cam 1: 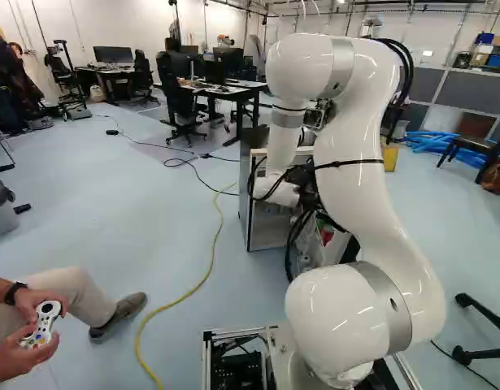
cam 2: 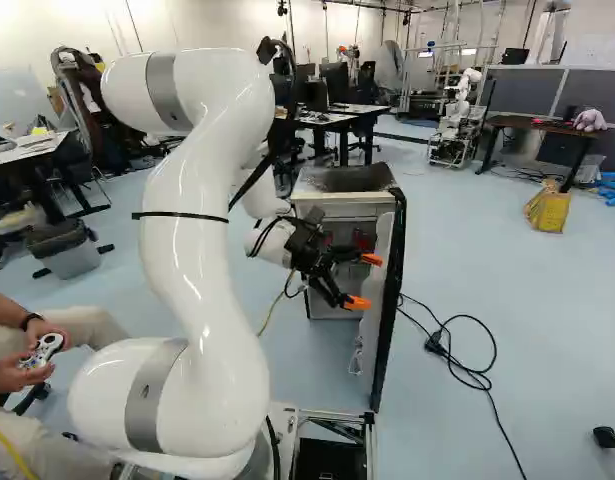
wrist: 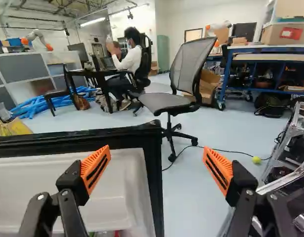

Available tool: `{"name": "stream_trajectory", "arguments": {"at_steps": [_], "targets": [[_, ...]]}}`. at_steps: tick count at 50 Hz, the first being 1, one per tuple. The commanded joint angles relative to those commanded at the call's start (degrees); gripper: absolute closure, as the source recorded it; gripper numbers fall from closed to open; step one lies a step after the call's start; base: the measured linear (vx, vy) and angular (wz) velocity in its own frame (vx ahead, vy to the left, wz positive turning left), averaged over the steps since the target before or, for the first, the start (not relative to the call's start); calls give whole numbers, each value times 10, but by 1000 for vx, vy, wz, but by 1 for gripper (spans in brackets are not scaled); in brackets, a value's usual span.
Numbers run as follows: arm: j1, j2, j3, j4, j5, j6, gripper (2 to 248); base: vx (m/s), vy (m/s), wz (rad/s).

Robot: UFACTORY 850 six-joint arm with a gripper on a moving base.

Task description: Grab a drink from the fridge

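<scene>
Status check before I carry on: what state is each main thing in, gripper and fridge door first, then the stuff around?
Gripper: open, gripping nothing.
Fridge door: open, swung out toward the base.
Fridge: standing upright.
Game controller: held in a person's hands.
Mesh office chair: upright, unoccupied.
Bin: upright.
Yellow cable: lying on the floor.

And we're in a robotics lab, folks: a big white arm [cam 2: 202, 230] up front, another robot [cam 2: 455, 118] at the back, desks with monitors [cam 1: 113, 54], and cables [cam 2: 467, 375] snaking over the floor!
</scene>
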Motion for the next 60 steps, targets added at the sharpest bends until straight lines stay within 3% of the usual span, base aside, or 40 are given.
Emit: {"name": "stream_trajectory", "arguments": {"at_steps": [29, 60], "targets": [[-91, -31, -104, 0, 0, 0, 3, 0, 0, 0], [-170, -71, -215, 0, 0, 0, 3, 0, 0, 0]]}}
